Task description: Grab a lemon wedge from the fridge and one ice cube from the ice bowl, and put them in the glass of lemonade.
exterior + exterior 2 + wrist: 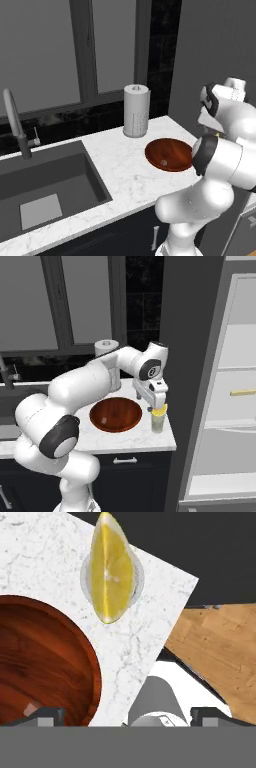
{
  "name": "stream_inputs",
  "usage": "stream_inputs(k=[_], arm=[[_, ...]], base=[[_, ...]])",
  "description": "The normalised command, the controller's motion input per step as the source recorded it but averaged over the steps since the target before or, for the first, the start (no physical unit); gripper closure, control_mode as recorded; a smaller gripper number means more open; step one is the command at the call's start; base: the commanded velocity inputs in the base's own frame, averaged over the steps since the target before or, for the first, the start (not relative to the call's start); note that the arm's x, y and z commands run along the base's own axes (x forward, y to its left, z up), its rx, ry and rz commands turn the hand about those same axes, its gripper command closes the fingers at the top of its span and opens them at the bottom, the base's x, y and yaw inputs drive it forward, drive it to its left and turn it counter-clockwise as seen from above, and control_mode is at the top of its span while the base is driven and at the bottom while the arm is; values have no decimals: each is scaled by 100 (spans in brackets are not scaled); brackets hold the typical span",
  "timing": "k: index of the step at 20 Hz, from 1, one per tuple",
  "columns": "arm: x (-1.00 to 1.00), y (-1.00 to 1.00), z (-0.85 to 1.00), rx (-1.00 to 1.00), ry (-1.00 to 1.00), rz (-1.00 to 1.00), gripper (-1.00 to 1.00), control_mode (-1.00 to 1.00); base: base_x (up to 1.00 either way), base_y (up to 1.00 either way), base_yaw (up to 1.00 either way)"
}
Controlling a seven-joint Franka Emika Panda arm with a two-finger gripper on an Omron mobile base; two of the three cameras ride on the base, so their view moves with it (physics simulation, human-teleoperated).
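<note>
Fridge (235, 381) standing open at right; ice bowl (115, 414) sitting beside glass of lemonade (158, 423) near counter (125, 442) corner; gripper (158, 404) hovering above glass, jaws spread wide, gripping nothing; lemon wedge (111, 569) dropping over glass mouth; possibly missing the rim, bouncing off counter edge close by.
</note>
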Motion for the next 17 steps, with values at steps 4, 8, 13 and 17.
stream_inputs(k=[4, 8, 13, 17], arm=[[-42, 100, 17, -11, 1, 20, -100, -100], [-45, 100, 1, -6, 3, 27, -100, -100], [-31, 100, 12, -2, 2, 37, -100, -100], [-37, 96, 39, 0, 9, 49, -100, -100]], base=[[0, 0, 0], [0, 0, 0], [0, 0, 0], [0, 0, 0]])
